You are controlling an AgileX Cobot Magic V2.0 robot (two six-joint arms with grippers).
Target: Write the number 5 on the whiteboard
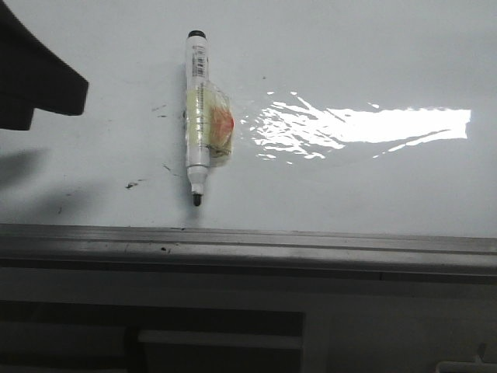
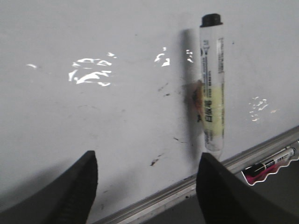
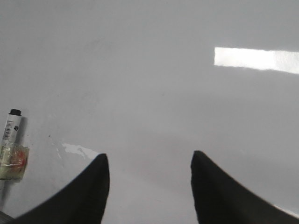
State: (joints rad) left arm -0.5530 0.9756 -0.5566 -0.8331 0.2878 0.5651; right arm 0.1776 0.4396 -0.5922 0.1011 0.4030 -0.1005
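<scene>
Front view: large glossy white whiteboard (image 1: 373, 54) filling the upper frame, crossed on the right by a bright patch of rippled glare (image 1: 365, 128). Lying flat on it, left of centre, a white-barrelled marker pen (image 1: 199, 109) with a yellowish label and crinkled clear tape showing an orange spot, black end cap pointing away, bare dark tip aimed at the grey metal edge rail (image 1: 311, 245) and stopping just short of it. Scattered beside the pen, small black smudges and specks (image 1: 136, 185). No number 5 to be made out anywhere on the board. Dark bulk of the left arm (image 1: 39, 78) intruding at the upper left corner.

Left wrist view: left gripper (image 2: 147, 186) spread wide, both black fingers (image 2: 77, 191) above the board, nothing between them; pen just off one fingertip, apart from it. Past the rail, a second marker (image 2: 271, 163), dark-capped.

Right wrist view: right gripper (image 3: 149, 186) likewise spread apart and holding nothing, over bare white board, well away from the pen at the frame edge.
</scene>
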